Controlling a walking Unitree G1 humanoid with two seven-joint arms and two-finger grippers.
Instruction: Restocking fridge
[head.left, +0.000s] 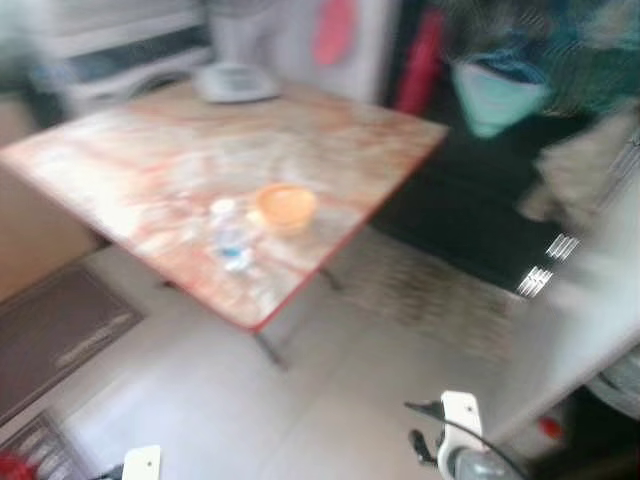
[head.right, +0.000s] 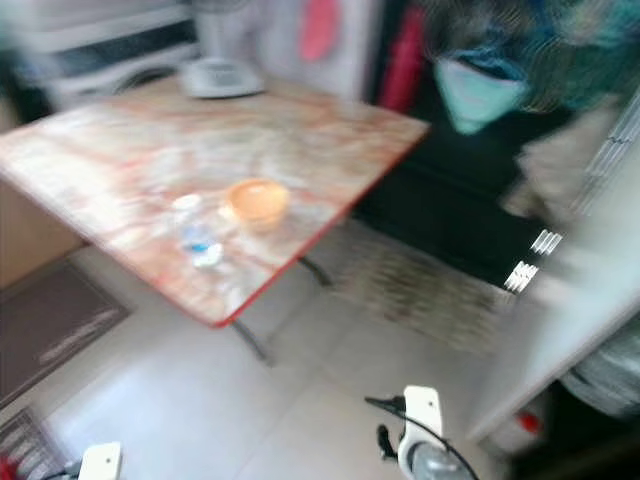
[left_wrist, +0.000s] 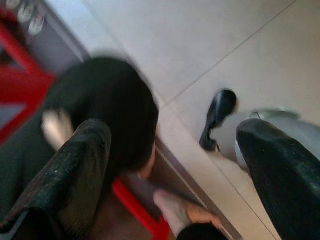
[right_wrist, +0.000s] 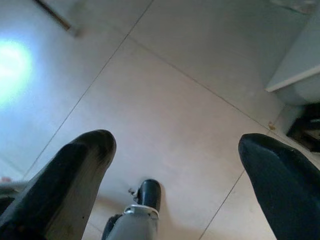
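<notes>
The head views are blurred. A small clear water bottle (head.left: 230, 238) with a blue label stands near the front corner of a marbled red-edged table (head.left: 130, 160), next to an orange bowl (head.left: 286, 206). Both arms hang low, well short of the table. My left gripper (left_wrist: 175, 175) is open over pale floor tiles, its black fingers (left_wrist: 75, 170) wide apart with nothing between them. My right gripper (right_wrist: 175, 175) is open too, above bare tiles. The right arm's white wrist (head.left: 460, 420) shows at the bottom of the head view.
A white panel (head.left: 590, 300), perhaps an appliance door, stands at the right beside a dark opening. A patterned mat (head.left: 420, 290) lies past the table's corner, a brown mat (head.left: 50, 330) at the left. A white round object (head.left: 235, 82) sits at the table's far edge. A person's foot (left_wrist: 175, 212) and a red frame (left_wrist: 20, 85) lie below the left gripper.
</notes>
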